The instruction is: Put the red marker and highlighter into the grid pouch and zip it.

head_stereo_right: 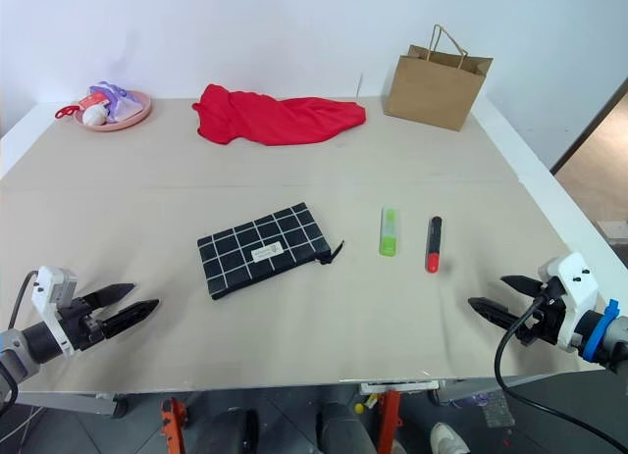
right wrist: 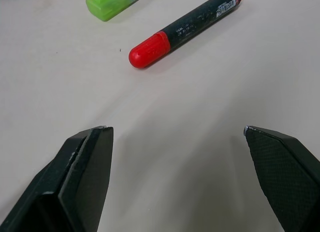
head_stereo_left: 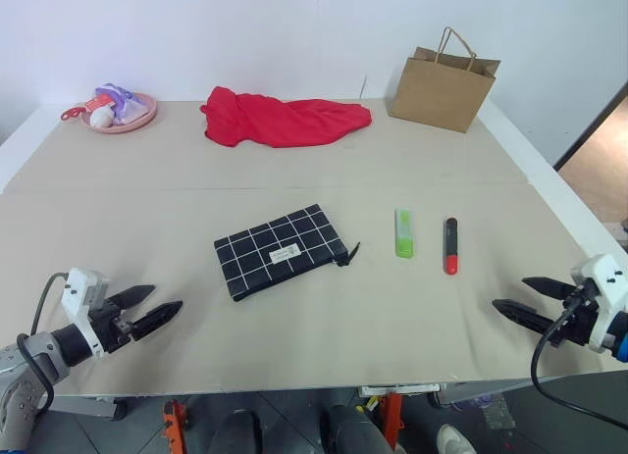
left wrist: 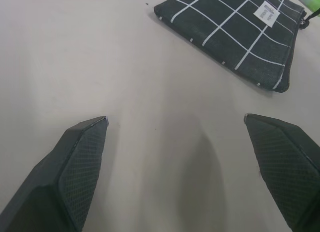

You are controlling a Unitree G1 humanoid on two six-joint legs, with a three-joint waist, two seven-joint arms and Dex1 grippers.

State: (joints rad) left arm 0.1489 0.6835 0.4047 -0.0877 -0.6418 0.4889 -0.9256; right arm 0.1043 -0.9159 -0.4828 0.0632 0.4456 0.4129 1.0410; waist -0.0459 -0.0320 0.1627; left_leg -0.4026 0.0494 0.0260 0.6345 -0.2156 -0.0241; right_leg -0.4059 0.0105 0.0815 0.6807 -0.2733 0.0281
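The grid pouch (head_stereo_left: 281,249) lies flat near the middle of the table, its zipper pull cord (head_stereo_left: 350,254) at its right end. To its right lie the green highlighter (head_stereo_left: 403,232) and, further right, the red marker (head_stereo_left: 450,244), side by side with the red cap toward me. My left gripper (head_stereo_left: 158,307) hovers open over the table's front left, well short of the pouch (left wrist: 235,29). My right gripper (head_stereo_left: 518,297) stands open at the front right, a short way from the marker (right wrist: 182,27) and highlighter (right wrist: 112,1). Neither holds anything.
A red cloth (head_stereo_left: 280,119) lies at the back centre, a brown paper bag (head_stereo_left: 443,84) stands at the back right, and a pink plate (head_stereo_left: 137,116) with small items sits at the back left. The table's front edge runs just below both grippers.
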